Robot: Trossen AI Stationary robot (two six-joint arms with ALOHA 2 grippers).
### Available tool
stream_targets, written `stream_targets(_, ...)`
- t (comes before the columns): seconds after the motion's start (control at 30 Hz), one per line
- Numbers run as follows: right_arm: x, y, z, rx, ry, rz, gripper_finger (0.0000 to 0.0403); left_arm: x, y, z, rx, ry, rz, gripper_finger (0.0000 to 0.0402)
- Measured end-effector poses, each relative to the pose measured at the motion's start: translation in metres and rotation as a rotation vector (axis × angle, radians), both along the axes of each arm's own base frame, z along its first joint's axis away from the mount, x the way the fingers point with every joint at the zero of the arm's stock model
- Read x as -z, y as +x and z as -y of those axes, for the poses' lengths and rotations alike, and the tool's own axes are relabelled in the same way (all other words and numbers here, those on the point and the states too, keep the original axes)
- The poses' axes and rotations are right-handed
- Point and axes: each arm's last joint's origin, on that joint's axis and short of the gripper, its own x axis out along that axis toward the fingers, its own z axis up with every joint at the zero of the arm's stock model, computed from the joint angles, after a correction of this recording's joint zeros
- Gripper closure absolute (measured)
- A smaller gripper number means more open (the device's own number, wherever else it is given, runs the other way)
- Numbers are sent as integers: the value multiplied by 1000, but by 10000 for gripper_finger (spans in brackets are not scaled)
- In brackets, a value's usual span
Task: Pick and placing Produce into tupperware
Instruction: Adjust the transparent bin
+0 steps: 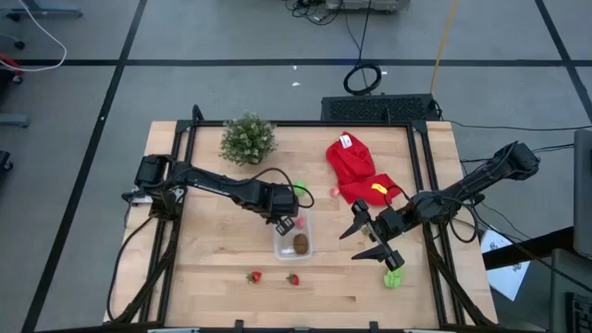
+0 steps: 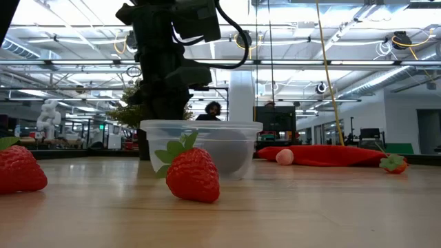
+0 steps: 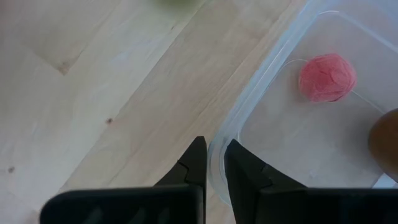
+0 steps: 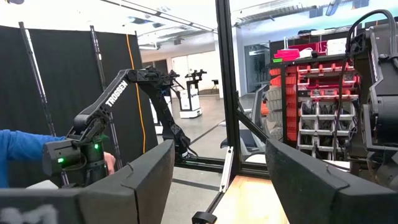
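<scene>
A: Where's the tub [image 1: 295,234]?
B: Mid-table, with the left gripper [image 3: 212,163] pinched shut on its rim.
A: And the right gripper [image 1: 368,235]?
B: Open and empty, above the table near the red cloth [image 1: 355,167].
A: The produce?
B: A brown oval [image 1: 302,243] and a pink ball [image 3: 327,77] lie inside the tub; two strawberries [image 1: 254,276] lie in front; a green piece [image 1: 394,277] lies right.

Left gripper [image 3: 213,163]: jaws pinched shut on the tupperware's rim
Tupperware [image 3: 261,74]: clear tub resting on the wooden surface [image 3: 93,87]
Pink piece [image 3: 326,77]: inside the tupperware
Brown piece [image 3: 384,140]: inside the tupperware, near the pink piece, partly cut off
</scene>
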Motion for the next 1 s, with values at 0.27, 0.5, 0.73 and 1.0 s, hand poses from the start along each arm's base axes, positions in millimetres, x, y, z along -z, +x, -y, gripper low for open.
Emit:
stream_targets(0.27, 0, 0, 0, 0, 2, 4, 161, 0, 0, -4, 28, 5, -6, 371)
stream_targets(0.5, 0, 0, 0, 0, 2, 4, 161, 0, 0, -6, 15, 4, -6, 367)
stream_targets(0.73, 0, 0, 0, 1, 2, 4, 161, -1, 1, -6, 11, 4, -3, 331)
stream_targets(1.0, -1, 0, 0, 0, 2, 4, 161, -1, 1, -6, 7, 6, -2, 297)
